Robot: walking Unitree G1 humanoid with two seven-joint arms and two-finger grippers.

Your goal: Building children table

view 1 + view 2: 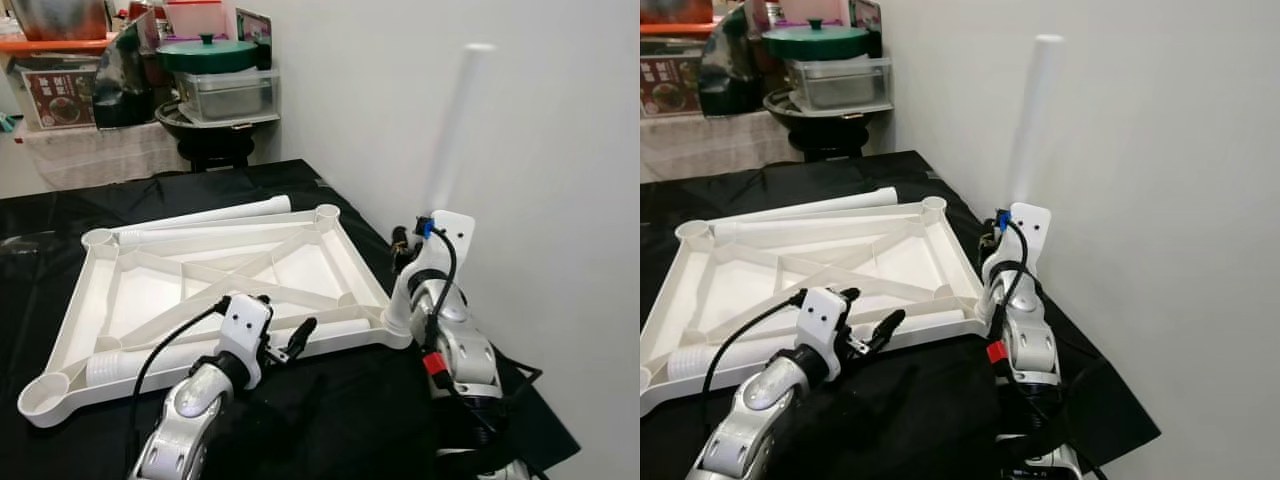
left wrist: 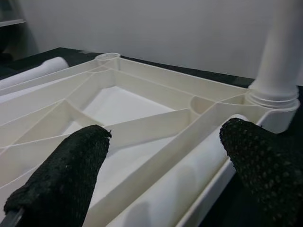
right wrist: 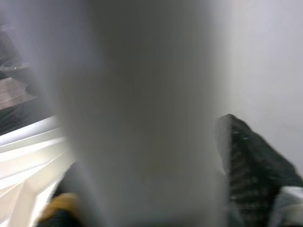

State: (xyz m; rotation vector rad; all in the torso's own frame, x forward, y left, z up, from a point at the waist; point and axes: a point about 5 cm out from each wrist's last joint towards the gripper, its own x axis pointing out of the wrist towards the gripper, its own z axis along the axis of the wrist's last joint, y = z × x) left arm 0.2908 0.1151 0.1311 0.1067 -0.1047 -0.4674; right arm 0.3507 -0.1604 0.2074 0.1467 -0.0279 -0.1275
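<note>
The white table top (image 1: 356, 262) lies upside down on a black cloth. One white leg (image 1: 452, 130) stands upright in its near right corner socket. My right gripper (image 1: 405, 250) is shut on this leg low down; in the right wrist view the leg (image 3: 142, 118) fills the space beside one finger (image 3: 251, 151). My left gripper (image 1: 290, 345) is open at the front edge, over a second leg (image 1: 150, 355) lying inside the frame. In the left wrist view its fingers (image 2: 61, 175) straddle that leg (image 2: 189, 179). A third leg (image 1: 210, 215) lies along the far edge.
A white wall (image 1: 540, 150) runs close along the right. At the back stands a low stand with a green-lidded pot (image 1: 208, 52) and a metal container (image 1: 225, 95), next to boxes (image 1: 58, 95). The black cloth (image 1: 350, 400) ends just past my right arm.
</note>
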